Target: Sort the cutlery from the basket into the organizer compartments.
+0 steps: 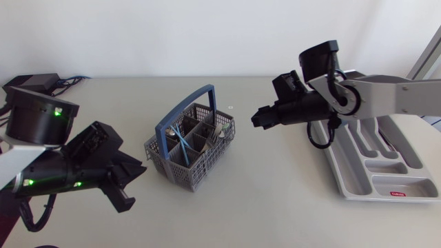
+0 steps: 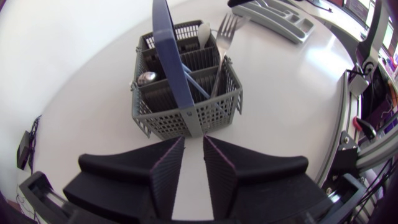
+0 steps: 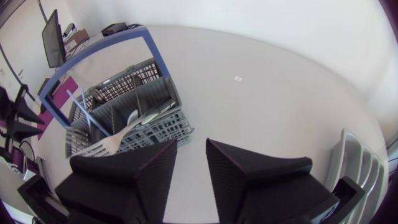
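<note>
So at this pt the basket (image 1: 162,162) sat mid-table w/ its blue handle (image 1: 186,114) up, and all the cutlery I could make out was in it: a fork (image 2: 227,28) and a spoon (image 2: 203,32) stood upright in the far cells, plus a couple of blue-handled bits leaning across the dividers. The organizer (image 1: 344,176) lay well apart on the right side, partly behind the right arm, so I couldn't tell if anything was in it yet. The right gripper (image 1: 258,118) hung between the two, pointed at the basket, fingers only a narrow slit apart w/ nothing in them. My guess is it sat there bc that arm is the one that can reach both basket and tray. The left gripper (image 2: 193,168) was up off the table, about as high as the right one, just beside the basket's near wall, also a slim gap, also empty. Prob moving to brace the basket or just to stay out of the way, tbh. Job looked barely begun imo.
</note>
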